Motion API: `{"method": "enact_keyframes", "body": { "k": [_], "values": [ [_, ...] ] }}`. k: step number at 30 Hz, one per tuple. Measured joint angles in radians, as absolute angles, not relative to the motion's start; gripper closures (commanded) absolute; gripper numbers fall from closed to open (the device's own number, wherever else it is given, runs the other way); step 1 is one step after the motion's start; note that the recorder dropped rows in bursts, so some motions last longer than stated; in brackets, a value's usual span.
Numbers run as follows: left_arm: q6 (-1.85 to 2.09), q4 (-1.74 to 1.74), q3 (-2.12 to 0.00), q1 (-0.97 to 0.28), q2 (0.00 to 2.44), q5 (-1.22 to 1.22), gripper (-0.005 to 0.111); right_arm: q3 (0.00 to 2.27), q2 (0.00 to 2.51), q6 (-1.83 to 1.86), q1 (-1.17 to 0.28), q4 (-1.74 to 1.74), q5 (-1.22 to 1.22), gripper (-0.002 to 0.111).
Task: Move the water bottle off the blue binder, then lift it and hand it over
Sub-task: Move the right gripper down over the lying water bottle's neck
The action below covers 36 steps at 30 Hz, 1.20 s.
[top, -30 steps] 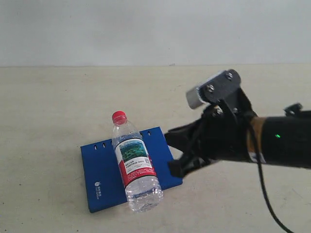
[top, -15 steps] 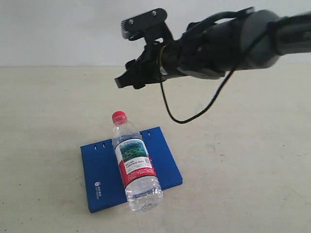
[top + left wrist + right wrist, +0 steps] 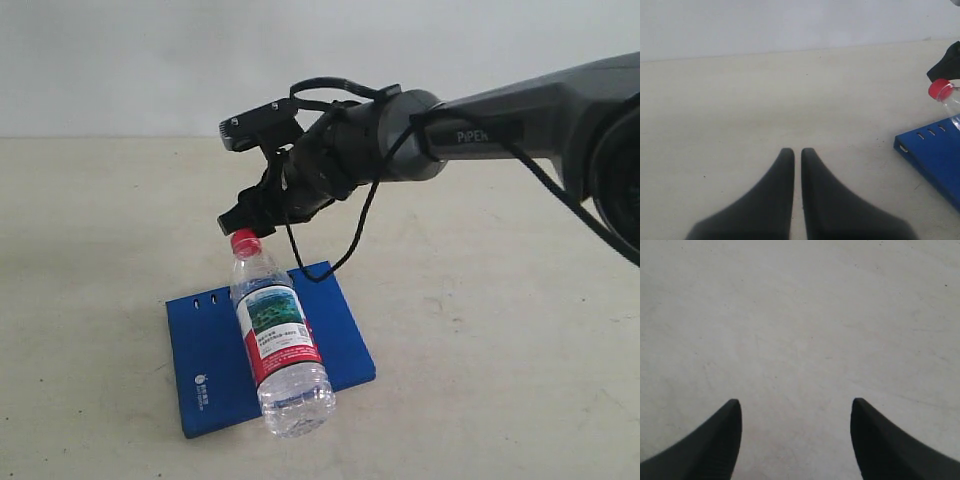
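R arm swung up & over, now at the cap end – bottle not yet moved

R gripper [image 3: 243,218] was low by the binder's R edge 1 s ago, high over the scene 0.5 s ago, now down just above/behind the red cap; contact can't be told from ext view. R wrist view: fingers [image 3: 720,435] set wide, only bare table [image 3: 480,380] between them, nothing held. Water bottle [image 3: 280,340] unchanged: lying lengthwise on the blue binder [image 3: 205,345], cap at the slotted far edge, base overhanging the near edge. L gripper [image 3: 797,152] nearly closed, thin slit, empty, parked well off to the binder's side. Reading: approach for step 1 (push or grab bottle off binder) looks set up; lift & handover all to do
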<state>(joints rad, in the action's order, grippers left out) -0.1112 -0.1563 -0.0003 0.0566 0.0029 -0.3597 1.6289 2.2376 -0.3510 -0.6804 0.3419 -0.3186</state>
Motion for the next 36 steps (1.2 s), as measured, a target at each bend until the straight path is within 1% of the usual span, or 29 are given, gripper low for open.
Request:
{"method": "enact_keyframes", "body": {
  "k": [8,20,25,28,34,36],
  "values": [
    [-0.111,-0.156,0.0,0.057,0.003,-0.36,0.102,1.697,2.238,-0.221,-0.691,0.278,-0.321,0.052],
    [-0.111,-0.156,0.0,0.057,0.003,-0.36,0.102,1.702,2.172,-0.163,-0.806,0.261,-0.412,0.052],
    [-0.111,-0.156,0.0,0.057,0.003,-0.36,0.102,1.702,2.138,-0.14,-0.832,0.268,-0.467,0.052],
    [-0.111,-0.156,0.0,0.057,0.003,-0.36,0.102,1.702,2.134,-0.14,-0.837,0.265,-0.533,0.052],
    [-0.111,-0.156,0.0,0.057,0.003,-0.36,0.102,1.702,2.134,-0.042,-0.837,0.238,-0.844,0.052],
    [-0.111,-0.156,0.0,0.057,0.003,-0.36,0.102,1.702,2.132,-0.025,-0.837,0.238,-0.912,0.052]
  ]
}}
